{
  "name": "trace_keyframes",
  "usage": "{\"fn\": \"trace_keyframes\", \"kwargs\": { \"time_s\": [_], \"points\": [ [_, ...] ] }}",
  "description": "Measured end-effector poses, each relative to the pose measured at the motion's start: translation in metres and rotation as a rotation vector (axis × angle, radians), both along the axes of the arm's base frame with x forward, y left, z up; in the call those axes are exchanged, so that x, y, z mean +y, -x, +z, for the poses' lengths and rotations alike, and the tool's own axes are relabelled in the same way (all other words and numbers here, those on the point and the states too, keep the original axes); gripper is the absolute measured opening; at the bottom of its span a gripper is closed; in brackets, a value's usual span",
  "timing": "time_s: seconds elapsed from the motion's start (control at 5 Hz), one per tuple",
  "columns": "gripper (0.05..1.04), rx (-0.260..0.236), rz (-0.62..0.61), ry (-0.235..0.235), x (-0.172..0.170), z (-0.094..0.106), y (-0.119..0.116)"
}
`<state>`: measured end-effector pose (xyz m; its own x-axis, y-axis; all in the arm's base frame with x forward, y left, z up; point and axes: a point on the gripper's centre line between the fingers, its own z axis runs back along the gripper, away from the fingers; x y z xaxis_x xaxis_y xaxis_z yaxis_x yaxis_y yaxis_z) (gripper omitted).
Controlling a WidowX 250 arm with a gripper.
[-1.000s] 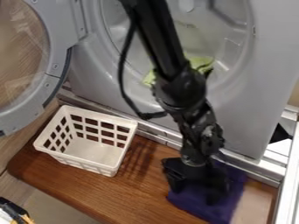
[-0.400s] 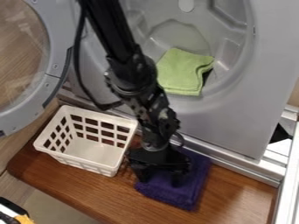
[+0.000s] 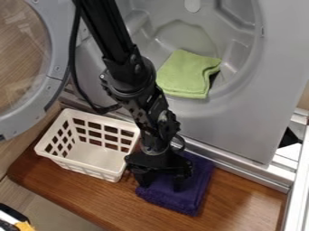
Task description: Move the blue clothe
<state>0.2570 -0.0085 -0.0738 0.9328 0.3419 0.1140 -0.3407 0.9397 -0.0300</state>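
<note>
Under the tool (image 3: 161, 184), blue cloth (image 3: 188, 198)

Surface (image 3: 241, 198) glossy wood; basket (image 3: 100, 155) smooth white plastic; blue cloth (image 3: 190, 191) rough, fuzzy; green cloth (image 3: 187, 76) soft-looking, matt.

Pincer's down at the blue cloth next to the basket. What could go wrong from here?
The pincer sits close to the white basket; moving that way could knock it. Its fingers stand apart, so lifting now may leave the blue cloth behind. The cloth lies by the metal rail and might snag there.
</note>
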Motion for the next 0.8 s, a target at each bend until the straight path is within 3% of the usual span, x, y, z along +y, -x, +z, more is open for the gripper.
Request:
{"fn": "trace_keyframes", "kwargs": {
  "time_s": [0.4, 0.8],
  "points": [
    [0.999, -0.003, -0.015, 0.001, -0.005, 0.003, 0.003],
    [0.999, -0.009, -0.085, -0.02, -0.019, 0.026, -0.002]
  ]
}}
